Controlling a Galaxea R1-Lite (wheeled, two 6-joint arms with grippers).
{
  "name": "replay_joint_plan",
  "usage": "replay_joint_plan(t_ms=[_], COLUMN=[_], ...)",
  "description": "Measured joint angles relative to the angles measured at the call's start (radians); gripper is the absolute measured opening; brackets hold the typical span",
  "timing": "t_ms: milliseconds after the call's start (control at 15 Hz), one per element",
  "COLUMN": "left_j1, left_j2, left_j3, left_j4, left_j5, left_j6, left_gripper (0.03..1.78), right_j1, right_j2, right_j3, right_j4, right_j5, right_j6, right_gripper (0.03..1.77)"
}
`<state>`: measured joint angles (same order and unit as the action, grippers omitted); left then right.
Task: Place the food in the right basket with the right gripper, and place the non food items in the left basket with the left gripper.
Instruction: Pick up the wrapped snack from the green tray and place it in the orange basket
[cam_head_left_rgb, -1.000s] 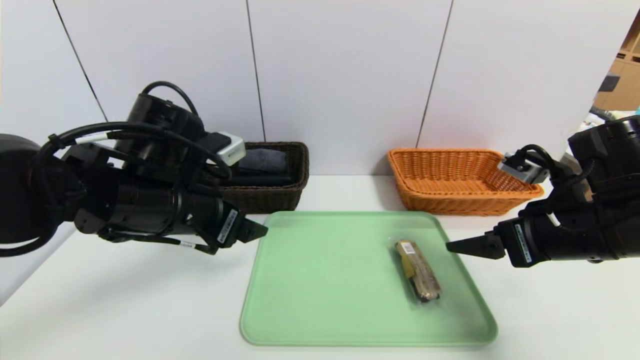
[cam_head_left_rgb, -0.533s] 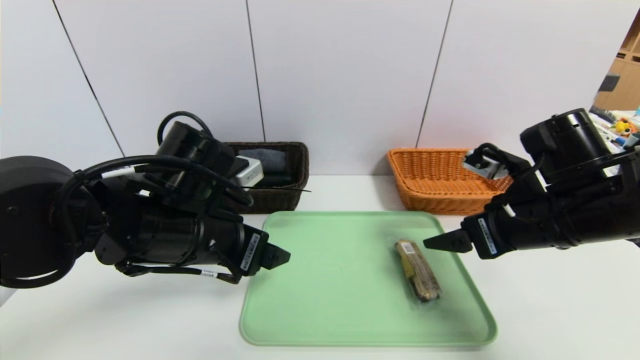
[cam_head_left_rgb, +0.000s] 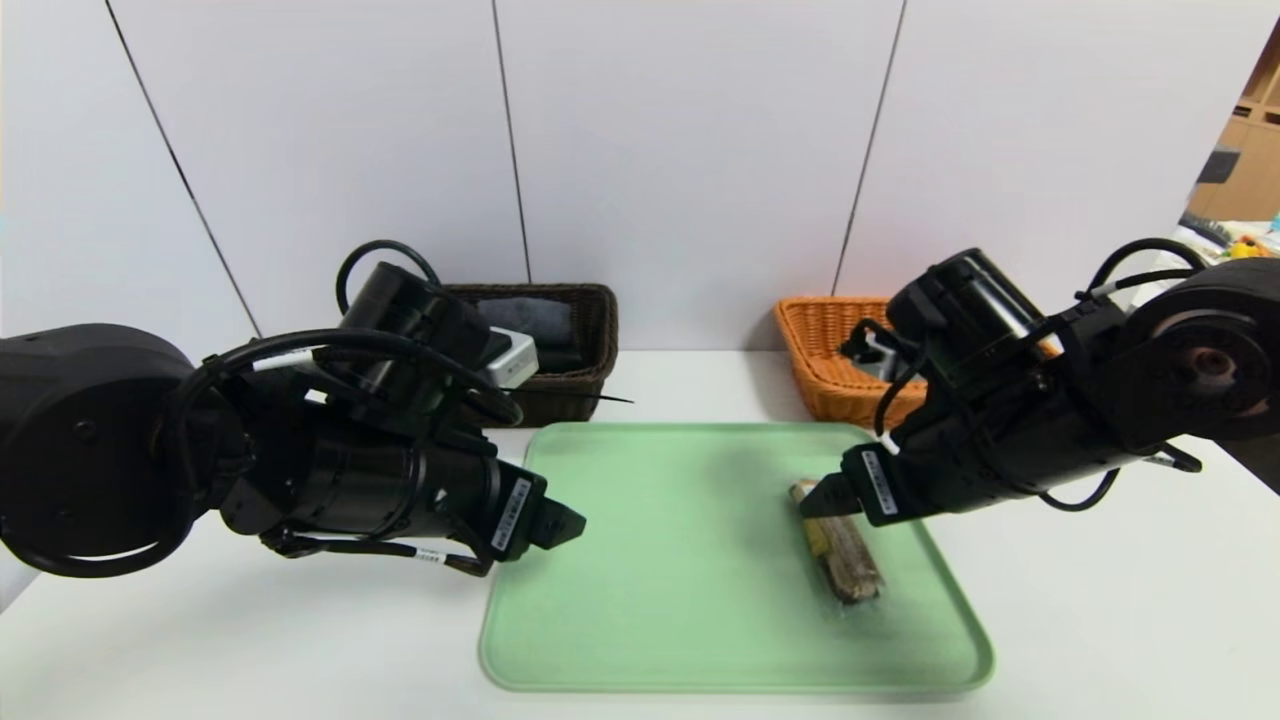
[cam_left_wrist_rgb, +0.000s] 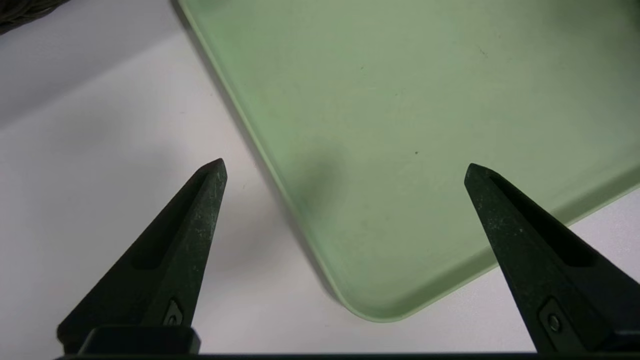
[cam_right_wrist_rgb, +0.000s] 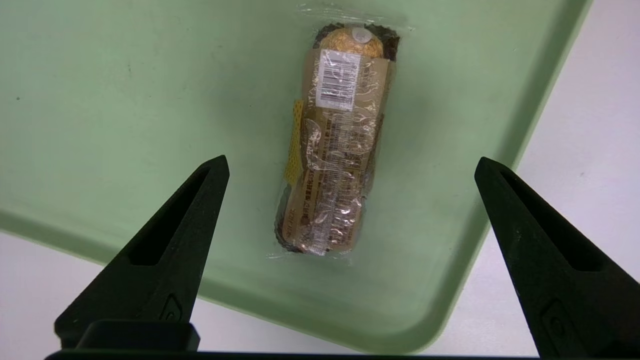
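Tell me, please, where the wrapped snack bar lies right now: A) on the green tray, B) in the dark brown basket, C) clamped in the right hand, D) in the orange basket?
A: the snack bar lies flat on the green tray, between the spread fingers of the open right hand, which has not closed on it.

- Between your right gripper's (cam_right_wrist_rgb: 350, 160) spread jaws, the food (cam_right_wrist_rgb: 332, 150) wears crinkly, glossy clear plastic wrap with a white paper-like barcode label.
- Under it, the green tray (cam_right_wrist_rgb: 100, 100) looks like smooth matt plastic.
- The fingers (cam_right_wrist_rgb: 165, 255) look matt black with a fine grain.
- The right basket (cam_head_left_rgb: 830, 350) and left basket (cam_head_left_rgb: 585, 340) are rough woven wicker.
- The white surface (cam_left_wrist_rgb: 100, 150) looks smooth.
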<state>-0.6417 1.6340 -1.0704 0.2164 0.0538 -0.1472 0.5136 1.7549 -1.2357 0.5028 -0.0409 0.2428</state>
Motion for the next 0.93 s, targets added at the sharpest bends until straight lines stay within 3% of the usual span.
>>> replay_joint_plan(t_ms=[933], left_j1=[-0.008], left_j2=[0.010], left_j3=[0.002], left_j4=[-0.001], left_j5=[-0.008], left_j6=[0.009], left_gripper=[1.69], right_j1=[0.046], right_j2=[0.100], right_j3=[-0.006], right_j4=[0.029], right_j5=[-0.059], right_j6=[0.024], right_gripper=[1.70])
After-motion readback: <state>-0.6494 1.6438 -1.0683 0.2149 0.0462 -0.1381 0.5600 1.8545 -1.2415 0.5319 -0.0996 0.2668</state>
